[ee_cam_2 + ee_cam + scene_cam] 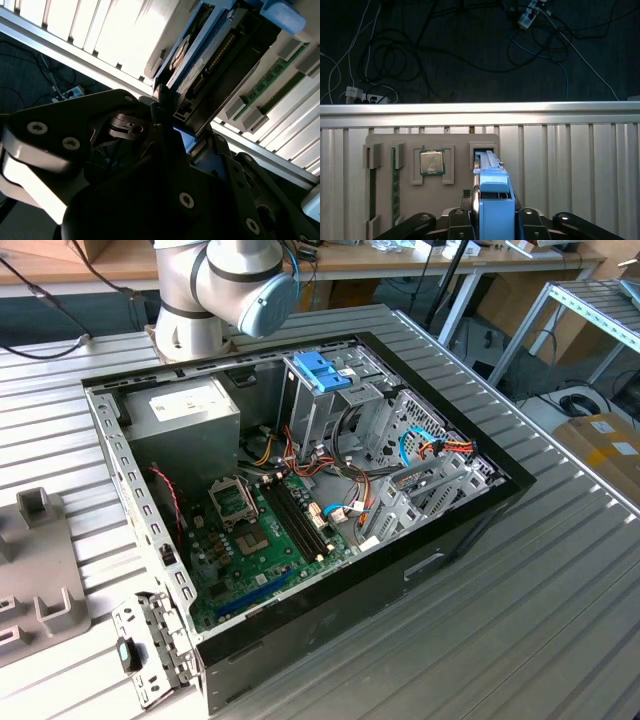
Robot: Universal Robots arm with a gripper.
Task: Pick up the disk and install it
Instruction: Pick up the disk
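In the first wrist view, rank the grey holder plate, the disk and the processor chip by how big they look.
1. the grey holder plate
2. the disk, though it is nearest the camera, which inflates it
3. the processor chip

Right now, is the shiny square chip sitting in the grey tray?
Yes, in the first wrist view the square chip sits in a pocket of the grey tray.

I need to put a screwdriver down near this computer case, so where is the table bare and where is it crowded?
Bare ribbed table lies along the case's long black side, toward the exterior view's right. A narrow strip runs between the case and the grey fixture tray. Inside the case it is crowded: motherboard, cables, drive cage.
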